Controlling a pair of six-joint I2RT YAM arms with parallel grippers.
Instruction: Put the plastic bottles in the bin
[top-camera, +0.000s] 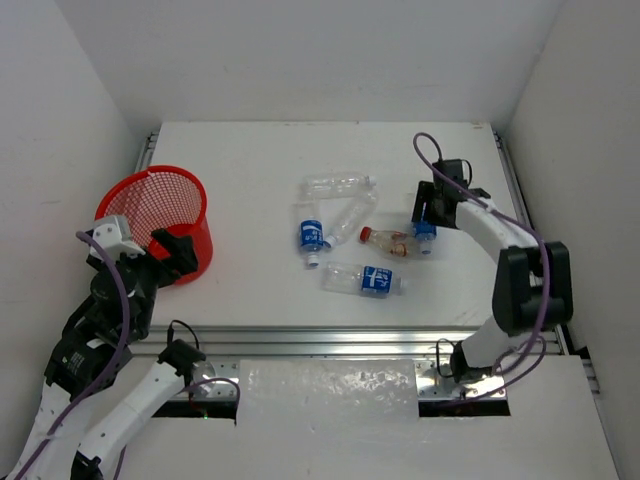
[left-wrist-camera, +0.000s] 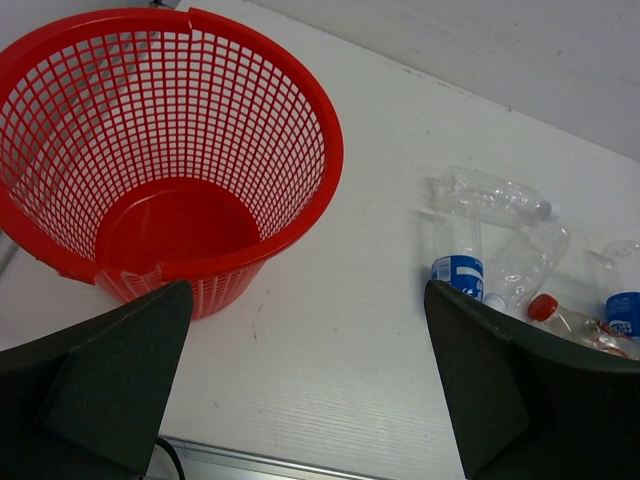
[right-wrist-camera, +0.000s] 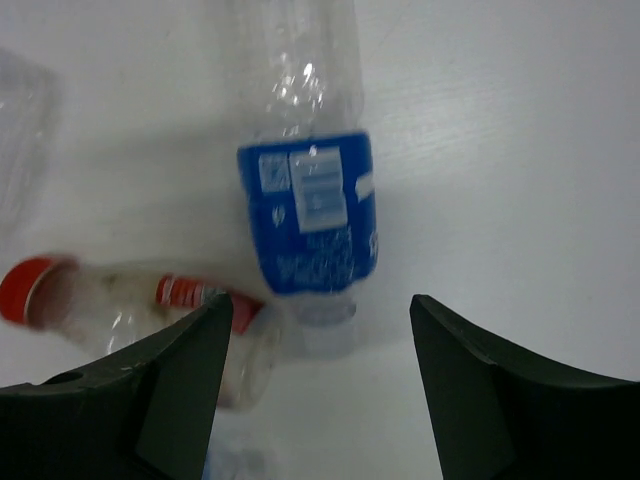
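The red mesh bin (top-camera: 188, 228) stands at the table's left and looks empty in the left wrist view (left-wrist-camera: 300, 180). Six clear bottles lie in the middle: two unlabelled (top-camera: 338, 185) (top-camera: 352, 218), two blue-labelled (top-camera: 310, 233) (top-camera: 366, 280), a red-capped one (top-camera: 390, 241), and a third blue-labelled one (top-camera: 425, 229). My right gripper (top-camera: 430, 212) hangs open just above that bottle (right-wrist-camera: 308, 215), its jaws either side of the neck end, with the red-capped bottle (right-wrist-camera: 100, 295) beside it. My left gripper (top-camera: 172, 255) is open and empty, close to the bin's near side (left-wrist-camera: 305, 390).
The table is walled in white on three sides. A metal rail (top-camera: 330, 340) runs along the near edge, with a sheet of crinkled plastic (top-camera: 330, 390) in front of it. Bare table lies between the bin and the bottles.
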